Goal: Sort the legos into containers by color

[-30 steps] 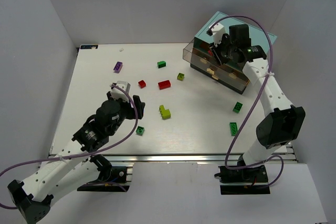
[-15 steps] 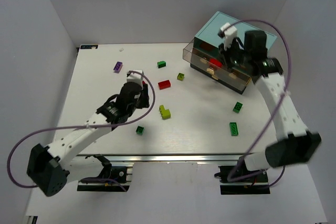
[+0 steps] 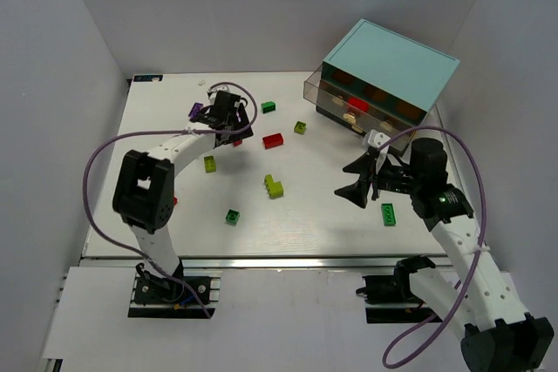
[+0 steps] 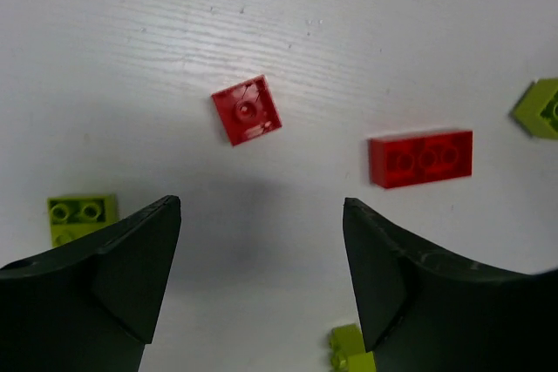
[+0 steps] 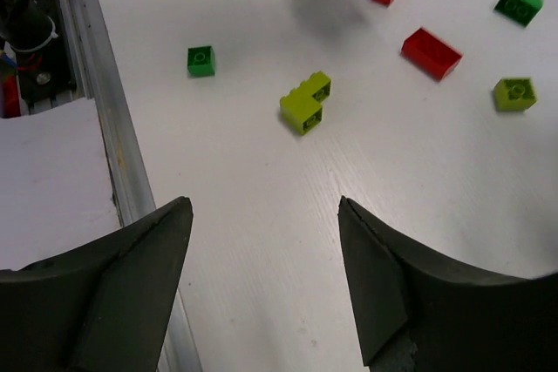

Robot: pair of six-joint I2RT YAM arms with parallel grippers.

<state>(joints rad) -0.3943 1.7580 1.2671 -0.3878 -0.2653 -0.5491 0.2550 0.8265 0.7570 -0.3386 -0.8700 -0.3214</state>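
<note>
My left gripper (image 3: pixel 228 128) is open and empty above the back left of the table. In the left wrist view (image 4: pixel 261 206) a small red lego (image 4: pixel 247 111) lies just ahead of the fingers and a long red lego (image 4: pixel 421 158) lies to its right. My right gripper (image 3: pixel 352 179) is open and empty over the table's front right. Its wrist view (image 5: pixel 263 202) shows a lime L-shaped lego (image 5: pixel 305 102) ahead. The cabinet (image 3: pixel 388 67) with a light-blue top stands at the back right. An open drawer (image 3: pixel 349 100) holds something red.
Loose legos lie around: long red (image 3: pixel 273 139), dark green (image 3: pixel 268 107), lime (image 3: pixel 300 127), lime (image 3: pixel 209 163), lime L-shape (image 3: pixel 274 186), green (image 3: pixel 233 216), green (image 3: pixel 387 213). A purple one (image 3: pixel 197 111) sits by my left wrist. The metal rail (image 5: pixel 105 93) marks the near edge.
My left gripper swung from the front left to the back left, over the small red lego. My right gripper left the cabinet drawers and came down over the front right.
</note>
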